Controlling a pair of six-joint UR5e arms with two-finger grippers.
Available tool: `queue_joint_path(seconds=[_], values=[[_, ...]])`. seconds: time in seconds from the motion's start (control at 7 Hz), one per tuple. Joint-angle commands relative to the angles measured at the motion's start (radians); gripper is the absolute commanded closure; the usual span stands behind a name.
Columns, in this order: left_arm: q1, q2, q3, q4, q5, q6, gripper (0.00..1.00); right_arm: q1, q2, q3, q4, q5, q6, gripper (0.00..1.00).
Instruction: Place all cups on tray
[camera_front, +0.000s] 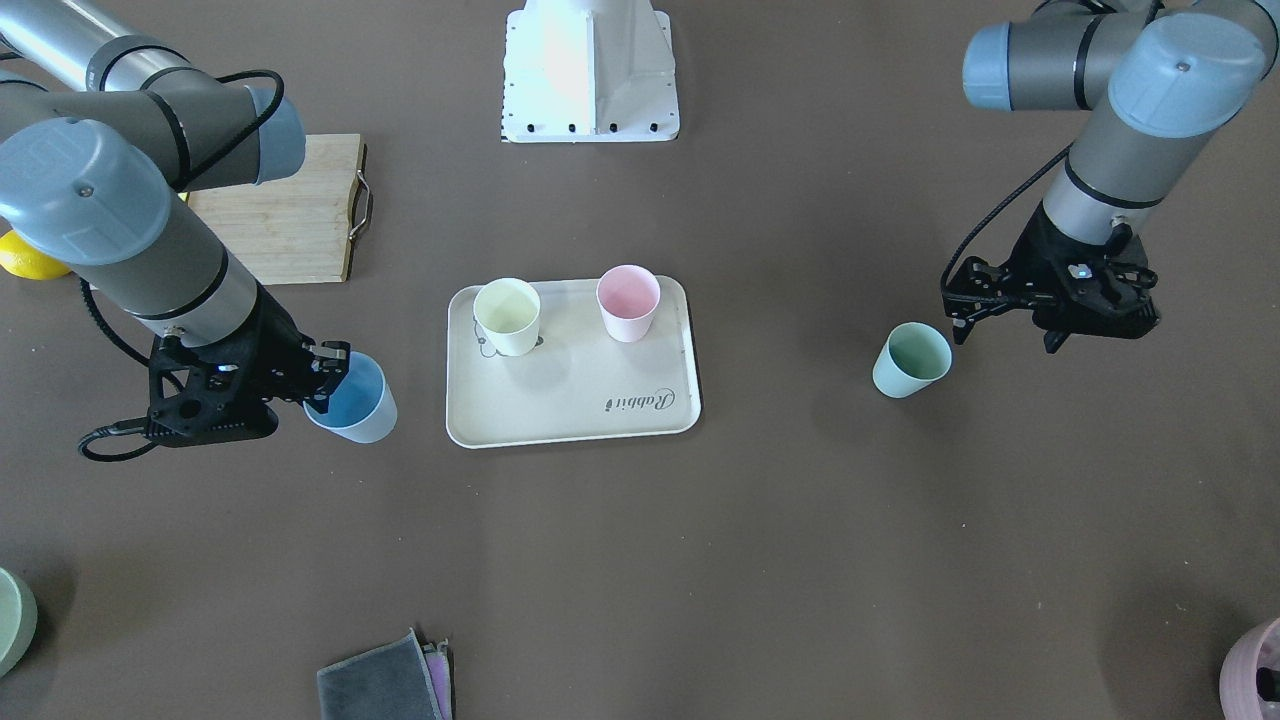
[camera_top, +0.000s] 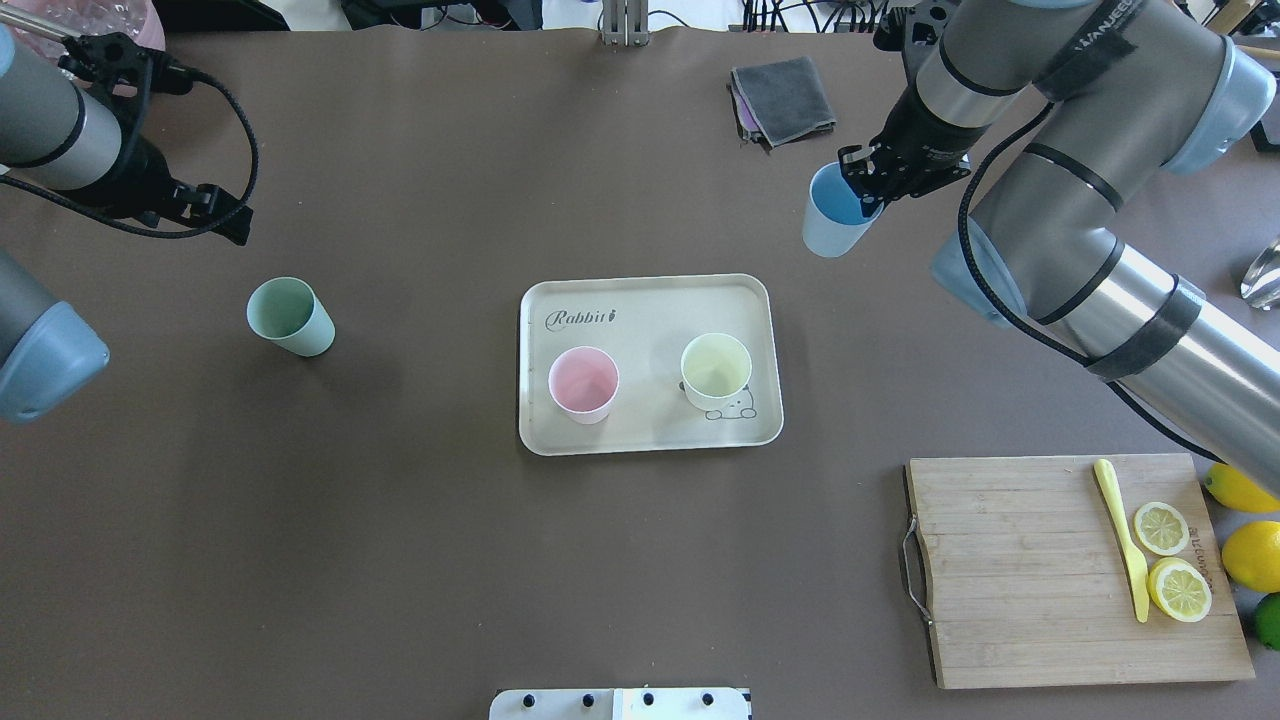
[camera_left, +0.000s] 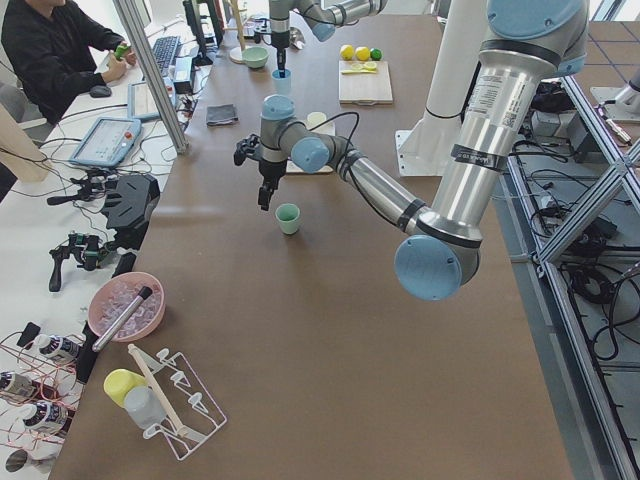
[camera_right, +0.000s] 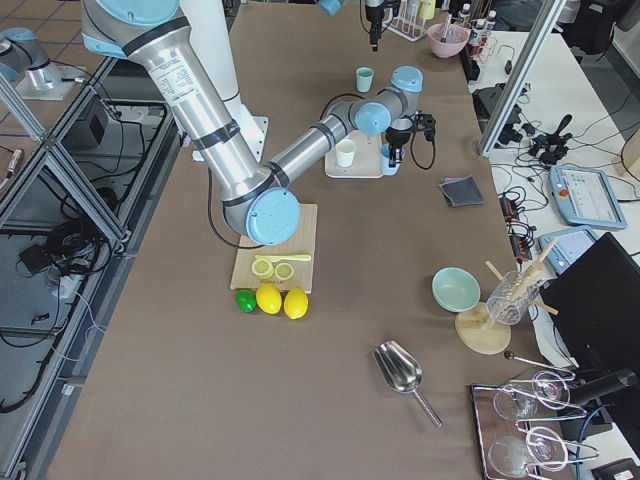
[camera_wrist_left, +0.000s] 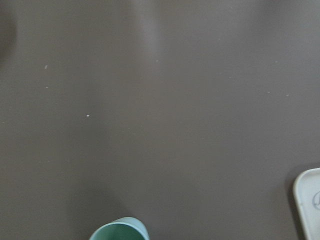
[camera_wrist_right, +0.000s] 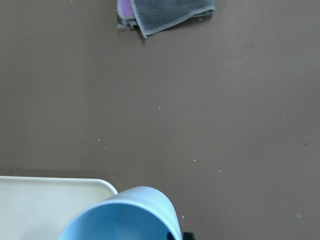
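Blue cup (camera_wrist_right: 120, 216) likely light, stiff; right gripper (camera_top: 862, 192) clamps its rim. Left gripper (camera_front: 958, 312) released; grab mint cup (camera_front: 911, 360) likewise.

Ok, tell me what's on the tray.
The yellow cup and pink cup stand upright on the tray, both empty. The yellow cup covers part of the printed bear; the tray surface under both cups is hidden.

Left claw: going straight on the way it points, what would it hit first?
Likely the bare table beside the mint green cup; the left claw points down, and the cup seems just off its line, though depth is unclear.
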Motion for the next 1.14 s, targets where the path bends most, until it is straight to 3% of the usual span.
queue_joint_path(seconds=[0.0,0.14,0.43,1.0], values=[[0.020,0.049,0.106,-0.233,0.000,-0.132,0.04,-0.057,0.046,-0.007,-0.004,-0.021,0.069,1.00],[0.051,0.020,0.158,-0.304,0.004,-0.183,0.04,-0.085,0.055,-0.015,0.000,-0.063,0.087,1.00],[0.114,-0.015,0.167,-0.309,0.018,-0.288,0.04,-0.103,0.060,-0.047,0.007,-0.075,0.087,1.00],[0.117,0.038,0.173,-0.360,0.024,-0.246,0.05,-0.128,0.097,-0.059,0.049,-0.079,0.142,1.00]])
